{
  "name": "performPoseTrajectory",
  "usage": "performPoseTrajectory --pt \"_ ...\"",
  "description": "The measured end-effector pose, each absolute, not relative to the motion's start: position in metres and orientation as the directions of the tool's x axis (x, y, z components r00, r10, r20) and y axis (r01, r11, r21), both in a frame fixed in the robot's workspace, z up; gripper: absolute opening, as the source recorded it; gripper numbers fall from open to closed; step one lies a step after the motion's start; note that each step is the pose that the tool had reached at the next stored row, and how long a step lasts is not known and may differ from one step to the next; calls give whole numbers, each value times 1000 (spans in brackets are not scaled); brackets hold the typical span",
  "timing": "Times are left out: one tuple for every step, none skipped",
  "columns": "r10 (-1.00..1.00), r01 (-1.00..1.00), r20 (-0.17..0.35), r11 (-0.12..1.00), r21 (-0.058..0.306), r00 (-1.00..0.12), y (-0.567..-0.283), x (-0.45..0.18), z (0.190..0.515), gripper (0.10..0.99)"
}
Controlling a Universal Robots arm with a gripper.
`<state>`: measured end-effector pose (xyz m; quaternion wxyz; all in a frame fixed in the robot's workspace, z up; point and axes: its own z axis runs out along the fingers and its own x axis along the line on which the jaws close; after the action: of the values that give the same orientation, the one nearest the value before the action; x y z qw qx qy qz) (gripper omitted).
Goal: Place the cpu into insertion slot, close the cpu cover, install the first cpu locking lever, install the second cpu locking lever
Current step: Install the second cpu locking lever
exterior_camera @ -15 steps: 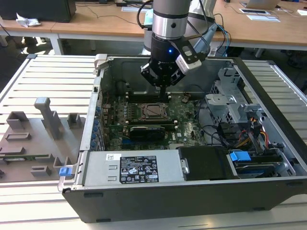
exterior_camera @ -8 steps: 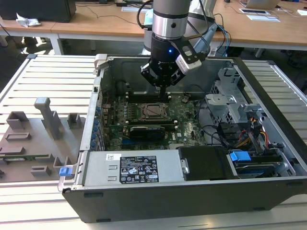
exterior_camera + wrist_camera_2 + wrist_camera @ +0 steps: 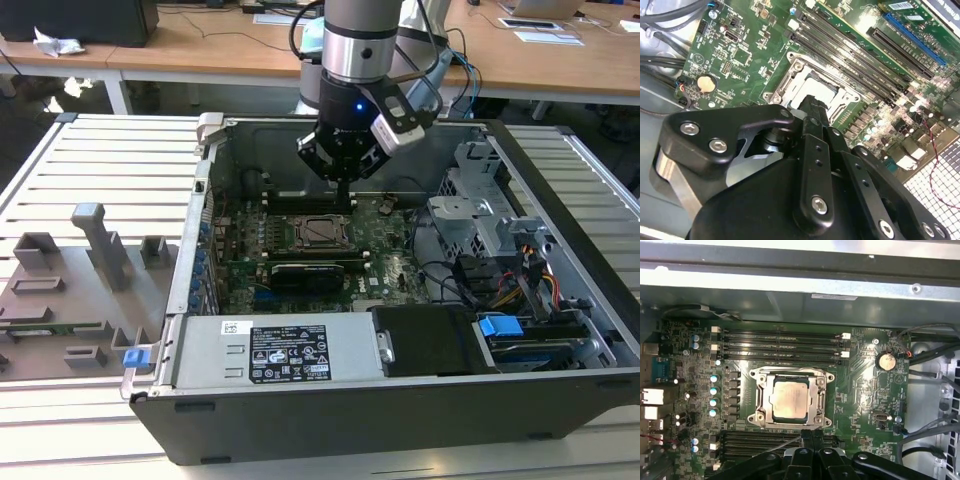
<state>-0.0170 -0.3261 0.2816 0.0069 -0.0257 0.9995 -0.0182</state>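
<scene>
At the socket's edge, the gripper (image 3: 808, 436) has its fingers pressed together on nothing beside the insertion slot (image 3: 792, 398), where the cpu (image 3: 789, 398) sits under the closed cpu cover (image 3: 816, 401), so lever work probably wants a steady, low push.

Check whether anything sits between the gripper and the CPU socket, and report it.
Nothing visible stands in the way. In the first wrist view the gripper sits right at the edge of the insertion slot, where the cpu already lies under the closed cpu cover. The memory slots lie on the far side.
</scene>
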Motion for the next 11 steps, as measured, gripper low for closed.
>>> performPoseTrajectory --pt "-52 -51 -13 998 -37 -999 -328 -17 282 106" --pt "-52 -51 -13 998 -37 -999 -330 -17 281 106" --pt "-52 -51 -13 998 -37 -999 -332 -17 281 106" --pt "-52 -51 -13 998 -37 -999 -337 -17 281 106" --pt "-52 -51 -13 998 -37 -999 -339 -17 281 106" --pt "-52 -51 -13 998 -37 -999 -342 -17 281 106" --pt "-52 -51 -13 998 -36 -999 -346 -17 281 106" --pt "-52 -51 -13 998 -36 -999 -348 -17 281 106" --pt "-52 -51 -13 998 -36 -999 -349 -17 281 106" --pt "-52 -51 -13 998 -36 -999 -352 -17 281 106" --pt "-52 -51 -13 998 -36 -999 -355 -17 281 106"
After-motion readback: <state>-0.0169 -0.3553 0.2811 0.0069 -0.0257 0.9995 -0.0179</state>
